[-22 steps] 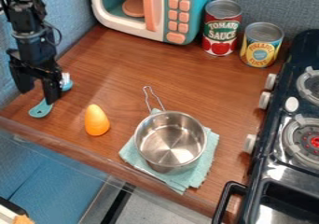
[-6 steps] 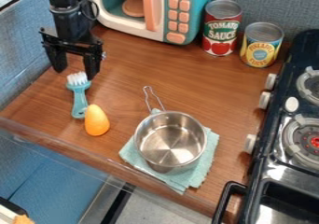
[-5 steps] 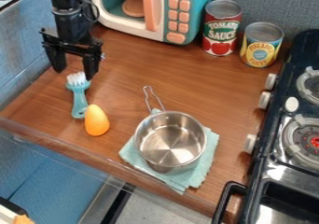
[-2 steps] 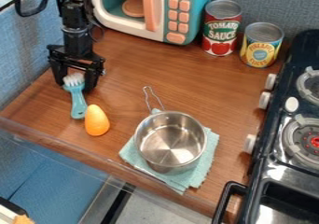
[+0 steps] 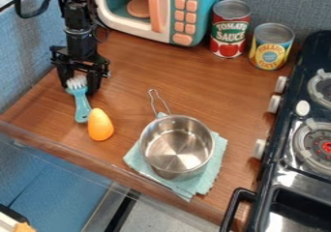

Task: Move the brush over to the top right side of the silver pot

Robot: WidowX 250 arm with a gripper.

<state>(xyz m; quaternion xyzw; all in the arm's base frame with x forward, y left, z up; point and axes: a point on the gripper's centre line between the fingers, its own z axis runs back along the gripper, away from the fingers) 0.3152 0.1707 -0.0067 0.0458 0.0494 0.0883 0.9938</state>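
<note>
At the upper left, the black gripper [image 5: 79, 84] is lowered over the wooden surface. Its two fingers stand on either side of the brush's head, not yet shut on it. The teal brush [image 5: 81, 105] has its bristle end toward the microwave and its handle toward the surface's front edge. The silver pot [image 5: 176, 146] is right of the brush, nearer the front, on a light teal cloth [image 5: 216, 163]. Its wire handle points up and slightly left.
An orange egg-shaped object [image 5: 99, 124] stands beside the brush's handle end. The toy microwave [image 5: 188, 13], a red can [image 5: 230, 29] and a yellow can [image 5: 271, 46] line the back. A stove [image 5: 284, 153] is at the right.
The gripper has come from the far left to the brush and down around its head, its fingers drawing closer together. The brush was turned more upright in the view earlier and now keeps still.
</note>
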